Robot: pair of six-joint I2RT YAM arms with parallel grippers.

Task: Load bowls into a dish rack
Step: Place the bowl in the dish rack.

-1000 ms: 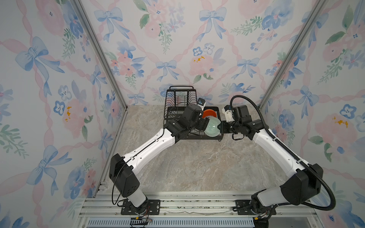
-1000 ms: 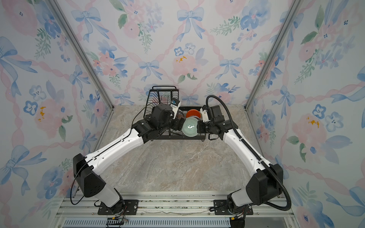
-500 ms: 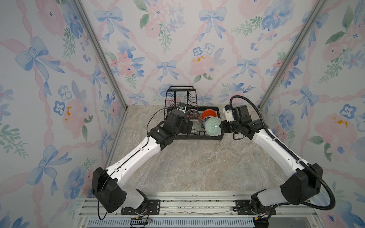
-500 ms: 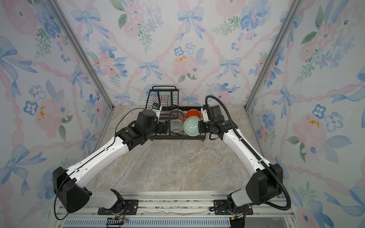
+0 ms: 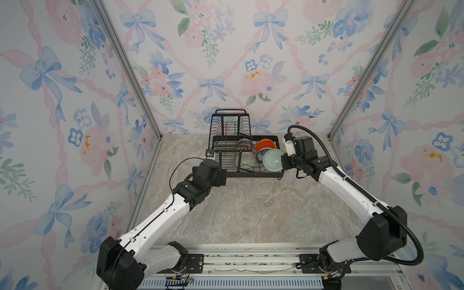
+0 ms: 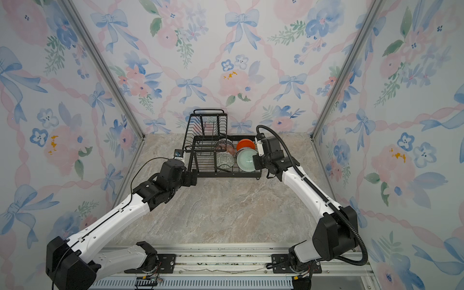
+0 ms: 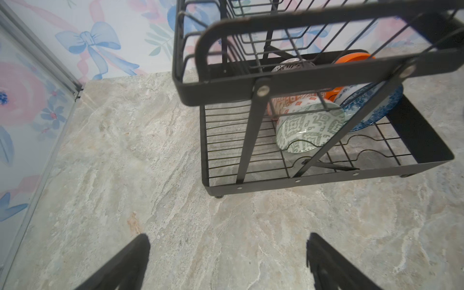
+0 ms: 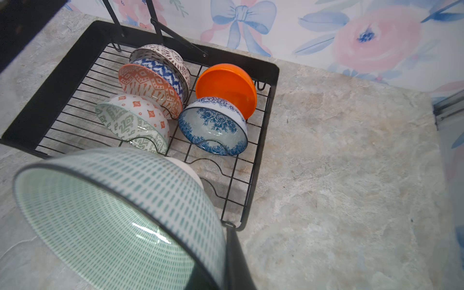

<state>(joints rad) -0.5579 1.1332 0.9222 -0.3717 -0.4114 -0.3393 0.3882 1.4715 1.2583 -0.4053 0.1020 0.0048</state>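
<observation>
The black wire dish rack [image 5: 253, 174] [image 6: 226, 175] stands at the back of the table. Several bowls stand on edge in its lower tray: a green-patterned one [image 8: 135, 125], an orange-and-white one [image 8: 150, 88], a blue floral one [image 8: 213, 125] and an orange one [image 8: 227, 88]. My right gripper [image 5: 283, 160] [image 8: 223, 251] is shut on the rim of a pale green bowl [image 5: 273, 160] [image 6: 247, 160] [image 8: 113, 213], held tilted over the tray's front right part. My left gripper [image 5: 222, 177] [image 7: 227, 238] is open and empty, just off the rack's front left corner.
The raised basket [image 5: 231, 128] [image 7: 251, 75] with its loop handle overhangs the tray's left side. Floral walls close in the back and both sides. Marble tabletop [image 5: 251, 213] stretches in front of the rack.
My left arm has drawn back out of the rack toward the front left, its gripper open and empty. The right gripper has stayed put with the pale green bowl.
</observation>
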